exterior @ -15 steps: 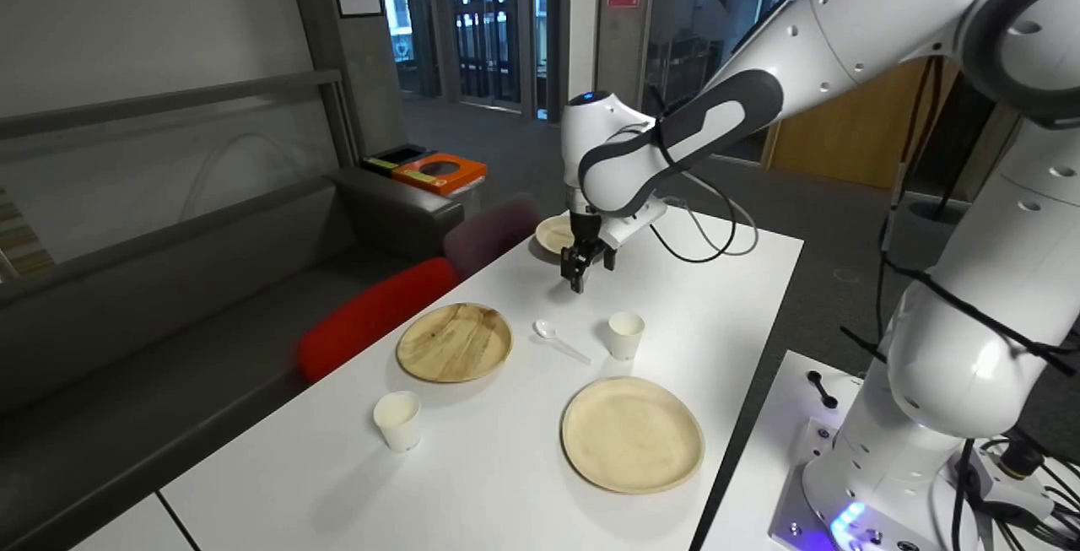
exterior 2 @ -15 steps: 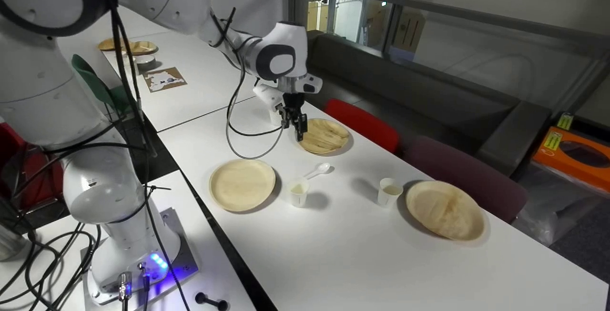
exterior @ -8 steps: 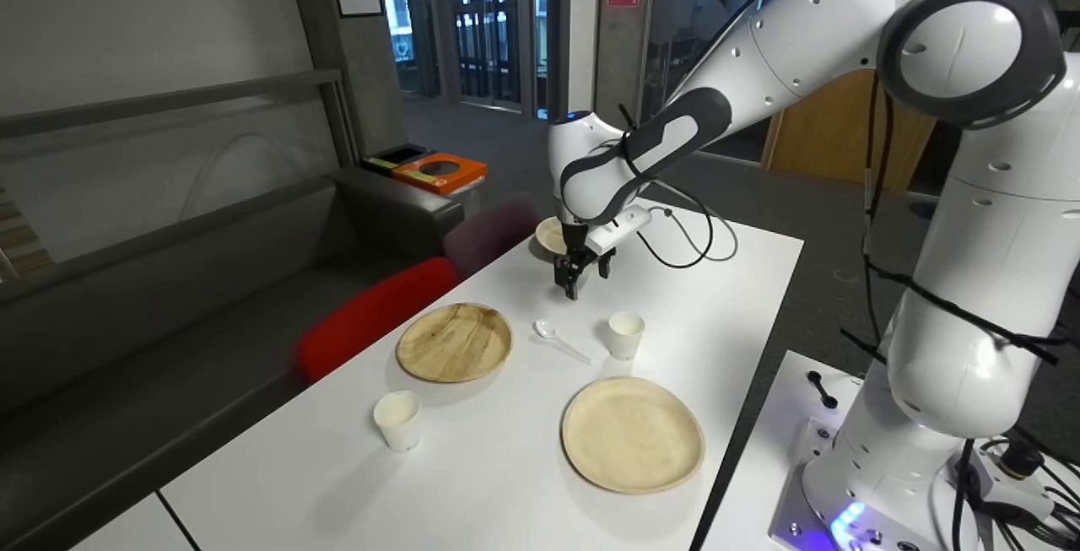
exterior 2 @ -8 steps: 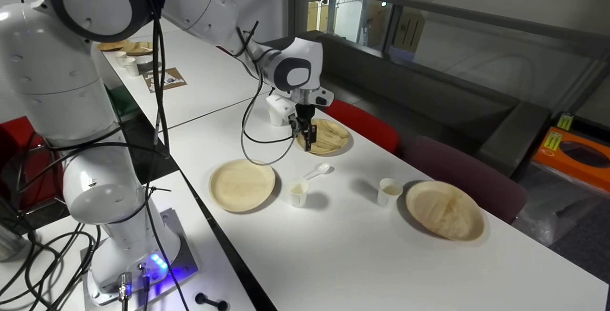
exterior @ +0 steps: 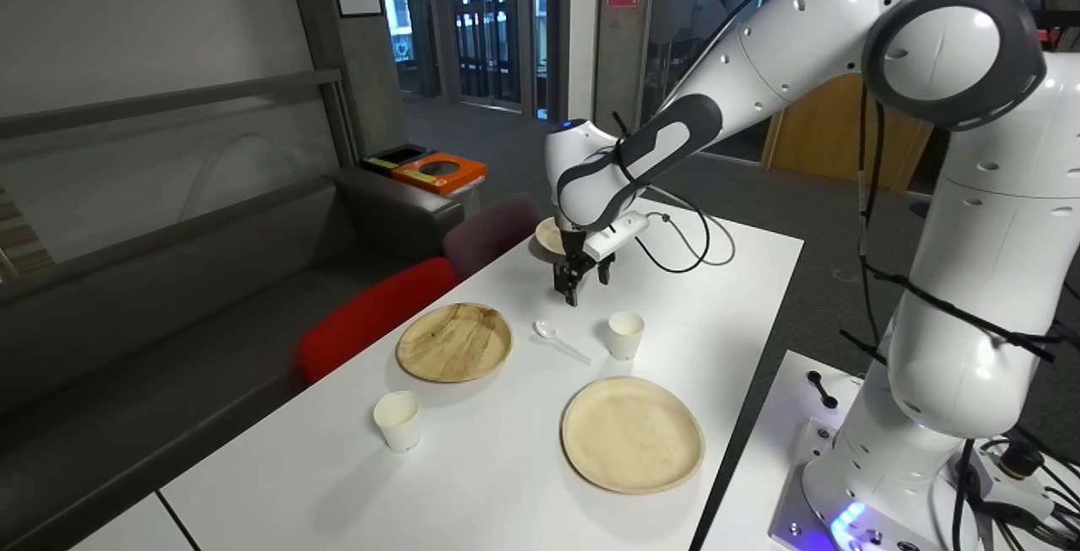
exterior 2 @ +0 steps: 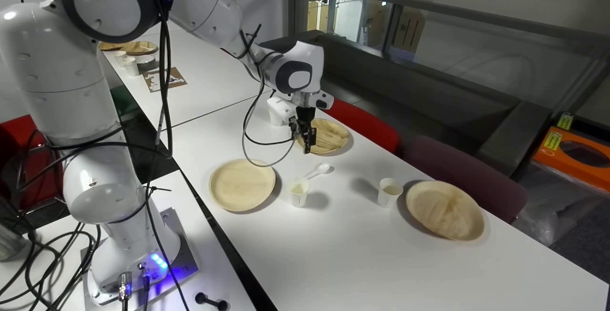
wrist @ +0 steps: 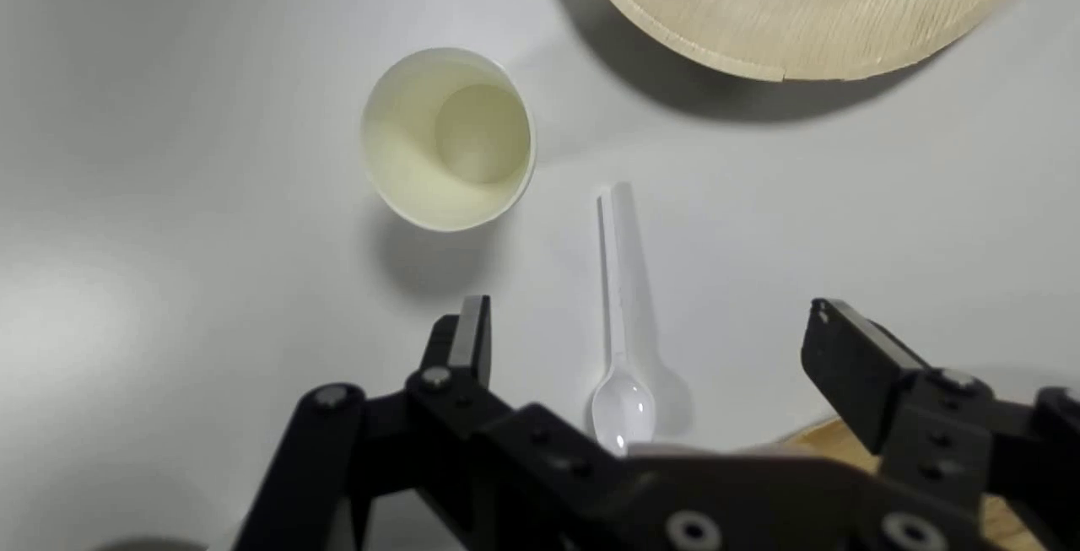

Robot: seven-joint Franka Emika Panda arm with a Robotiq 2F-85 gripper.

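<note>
- Hovering over the white worktop point(exterior 2: 362, 263), my end effector point(wrist: 650, 315) has its fingers spread wide, gripping nothing, and I see neither one touching anything.
- Nearest to it is the white plastic spoon point(wrist: 616, 323), lying on the worktop; the wrist view puts it in line with the gap, closer to the finger at the left of that view.
- What I weigh most is its long axis: the handle points away from the end effector, up the wrist view, roughly square to the line joining the fingertips, while the bowl sits nearest me, right at the edge of the end effector's dark body.
- Both exterior views show me the spoon near the fingertips but apart from them.
- Beside the handle, an upright paper cup point(wrist: 447, 142) stands to the upper left in the wrist view, with a pale round plate point(wrist: 810, 2) to the upper right.
- On the opposite side of the spoon from that cup, I find a wood-grained plate point(exterior: 456, 343), partly behind a finger in the wrist view.
</note>
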